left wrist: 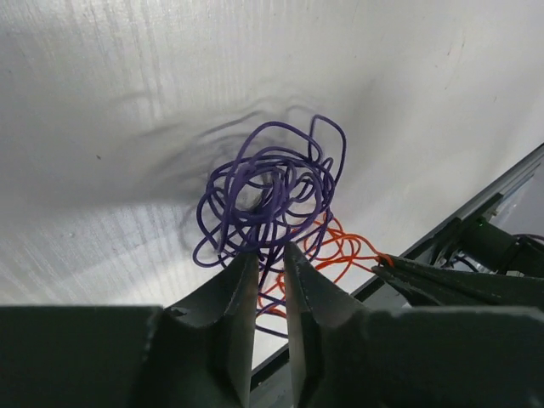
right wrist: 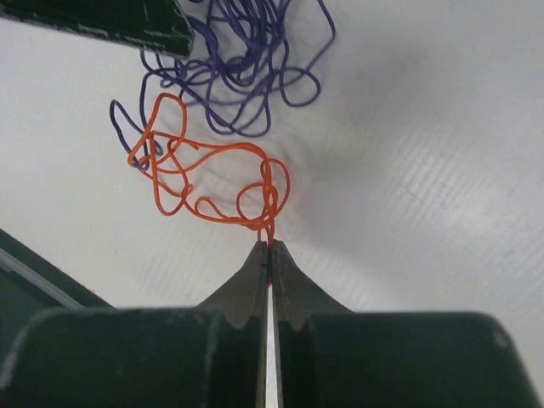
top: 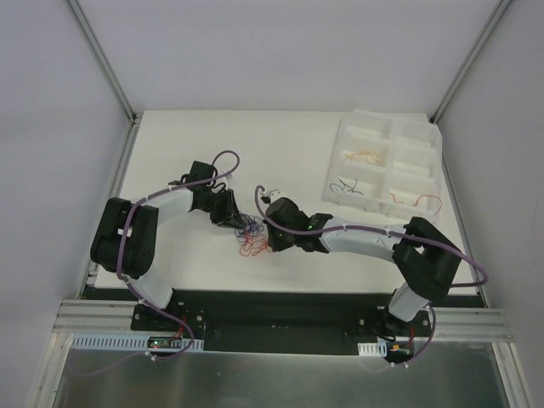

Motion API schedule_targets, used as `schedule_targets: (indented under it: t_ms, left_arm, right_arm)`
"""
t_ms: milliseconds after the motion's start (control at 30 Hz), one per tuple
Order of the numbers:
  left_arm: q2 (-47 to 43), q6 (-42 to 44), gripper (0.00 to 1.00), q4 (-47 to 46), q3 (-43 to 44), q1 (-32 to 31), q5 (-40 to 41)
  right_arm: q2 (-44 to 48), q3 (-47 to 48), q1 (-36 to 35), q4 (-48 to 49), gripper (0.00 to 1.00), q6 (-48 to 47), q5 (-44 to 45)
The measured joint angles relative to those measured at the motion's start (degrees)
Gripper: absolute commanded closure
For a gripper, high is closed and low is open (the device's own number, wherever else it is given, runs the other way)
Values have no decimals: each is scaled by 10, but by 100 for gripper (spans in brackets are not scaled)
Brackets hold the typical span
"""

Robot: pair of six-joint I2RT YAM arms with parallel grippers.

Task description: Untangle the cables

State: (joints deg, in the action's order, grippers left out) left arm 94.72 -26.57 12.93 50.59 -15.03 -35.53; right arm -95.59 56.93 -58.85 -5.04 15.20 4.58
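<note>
The cables lie as a small tangle (top: 252,235) between my two grippers near the table's front edge. In the left wrist view a purple cable (left wrist: 272,191) forms a curly ball, with an orange cable (left wrist: 340,251) behind it. My left gripper (left wrist: 268,252) stands narrowly open at the ball's near edge, and purple strands pass through the gap. My right gripper (right wrist: 269,246) is shut on the end of the orange cable (right wrist: 204,183), which loops away toward the purple cable (right wrist: 246,76). The right gripper's tip (left wrist: 387,265) shows at the right of the left wrist view.
A white compartmented tray (top: 425,136) stands at the back right and holds a few separated wires in orange, black and red. The table's front edge and a dark rail (left wrist: 476,204) run close in front of the tangle. Both arms meet at mid-table.
</note>
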Motion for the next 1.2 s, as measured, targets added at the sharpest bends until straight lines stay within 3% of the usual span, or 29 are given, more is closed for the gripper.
schedule_targets:
  t_ms: [67, 267, 433, 567, 667, 700, 733, 767, 800, 900, 1067, 1200]
  left_arm:
    - [-1, 4, 100, -3, 0, 0, 0]
    - [-37, 13, 100, -2, -10, 24, 16]
    - [-138, 19, 100, 0, -22, 54, 71]
    - [-213, 20, 100, -2, -22, 57, 112]
    - [-233, 22, 99, -2, -22, 57, 123]
    - [-233, 24, 94, -1, -22, 57, 122]
    - [-233, 26, 82, 1, -22, 57, 121]
    - [-231, 31, 63, 3, -22, 57, 119]
    - [-230, 34, 52, 5, -22, 57, 115]
    - [-230, 43, 33, 7, -22, 57, 90]
    - [-235, 63, 30, 5, -21, 32, 39]
    - [-253, 83, 30, -24, -13, -43, -13]
  right_arm:
    - [21, -12, 0, -16, 99, -5, 15]
    - [141, -37, 0, -98, 99, -13, 103]
    - [254, -42, 10, -186, 99, -13, 222]
    - [330, -63, 67, -241, 99, -13, 263]
    - [388, -94, 123, -251, 99, -32, 237]
    - [405, -103, 135, -251, 99, -39, 223]
    - [425, -113, 147, -249, 99, -47, 202]
    - [441, -118, 159, -250, 99, -54, 183]
    - [453, -120, 169, -249, 99, -59, 162]
    - [484, -121, 200, -240, 99, -75, 96]
    - [507, -123, 227, -226, 99, -92, -11]
    - [507, -133, 231, -194, 99, -107, -120]
